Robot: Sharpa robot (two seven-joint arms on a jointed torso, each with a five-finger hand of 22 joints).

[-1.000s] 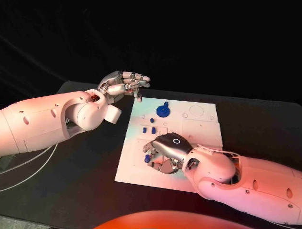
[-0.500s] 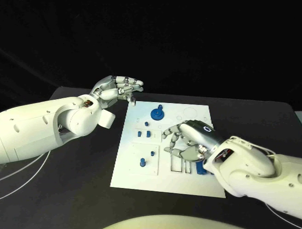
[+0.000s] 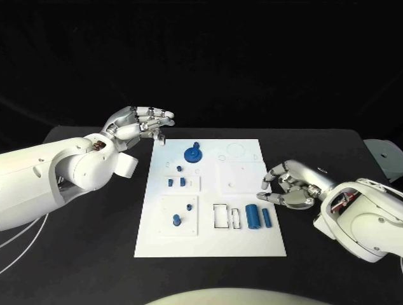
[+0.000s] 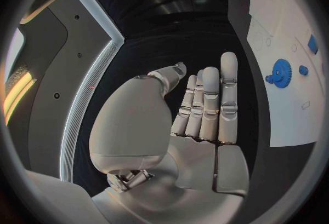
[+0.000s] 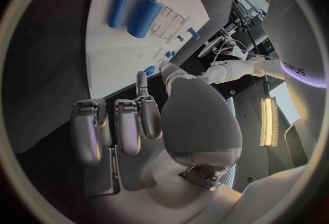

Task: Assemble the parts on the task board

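The white task board (image 3: 211, 238) lies in the middle of the black table. A blue gear (image 3: 193, 153) stands near its far edge, small blue pieces (image 3: 176, 182) sit left of centre, and two blue cylinders (image 3: 259, 215) lie side by side near its right front. My right hand (image 3: 288, 185) hovers at the board's right edge, fingers curled in on nothing. My left hand (image 3: 143, 120) hangs off the board's far left corner, holding nothing. In the left wrist view its fingers (image 4: 209, 101) stretch straight, with the gear (image 4: 279, 73) beyond. The right wrist view shows the cylinders (image 5: 137, 13) past the curled fingers (image 5: 126, 125).
More small blue pieces (image 3: 180, 218) stand in the board's near left block. White slots (image 3: 227, 216) lie beside the cylinders. A pale grey object (image 3: 389, 159) sits at the table's far right edge. Bare black table (image 3: 82, 254) flanks the board.
My right hand has drawn back from over the board's near middle to its right edge, uncovering the two cylinders. The left hand stays near the far left corner. The camera has shifted.
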